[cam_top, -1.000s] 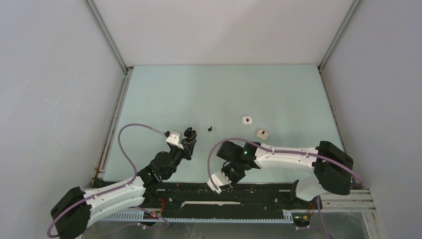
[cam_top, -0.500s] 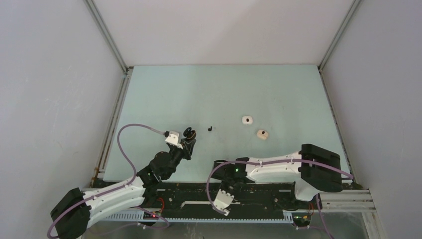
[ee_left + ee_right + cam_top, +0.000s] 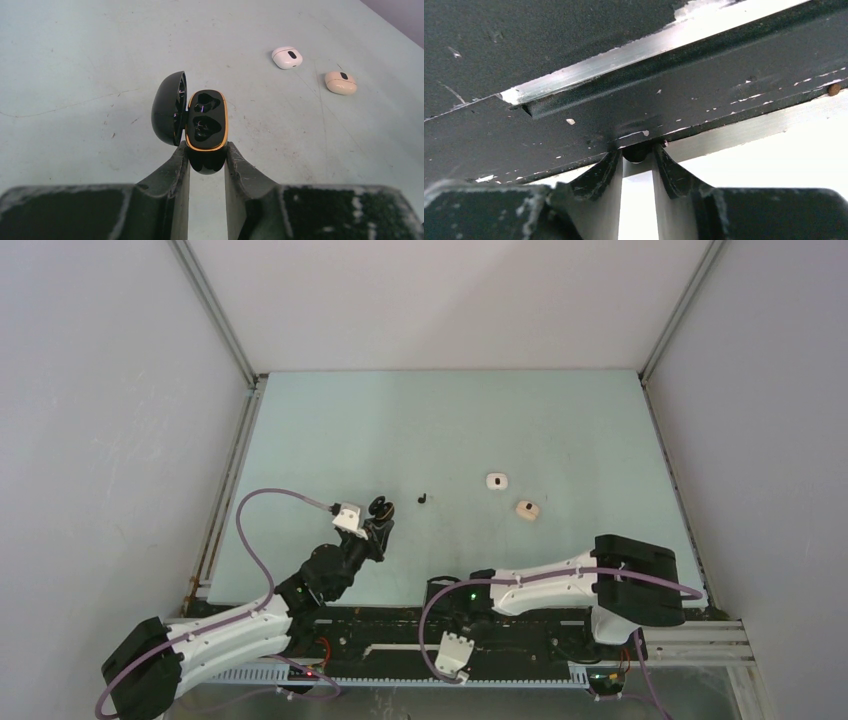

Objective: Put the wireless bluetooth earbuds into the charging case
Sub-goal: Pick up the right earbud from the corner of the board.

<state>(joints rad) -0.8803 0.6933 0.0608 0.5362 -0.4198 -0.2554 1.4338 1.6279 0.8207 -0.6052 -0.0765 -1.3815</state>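
The charging case is presented upright with its lid swung open to the left and both sockets facing the camera. The sockets are dark and glossy, so it cannot be told whether either is already filled. The step in hand is judged to be loading: case held ready, earbud to be fetched. The black earbud lies on the table just to the right of the case. A white closed case and a beige closed case lie further right, near each other. The left gripper clamps the lower body of the case between both fingers, narrow and firm. The right gripper points at the black rail at the near edge, with a dark earbud between its fingertips. Its fingers stand at a narrow gap, and a small dark shape sits at the tips. Whether that is firmly gripped yet cannot be told. The next move calls for the right gripper to pinch this earbud by its body, and seat it stem-first in a socket while the case is kept steady.
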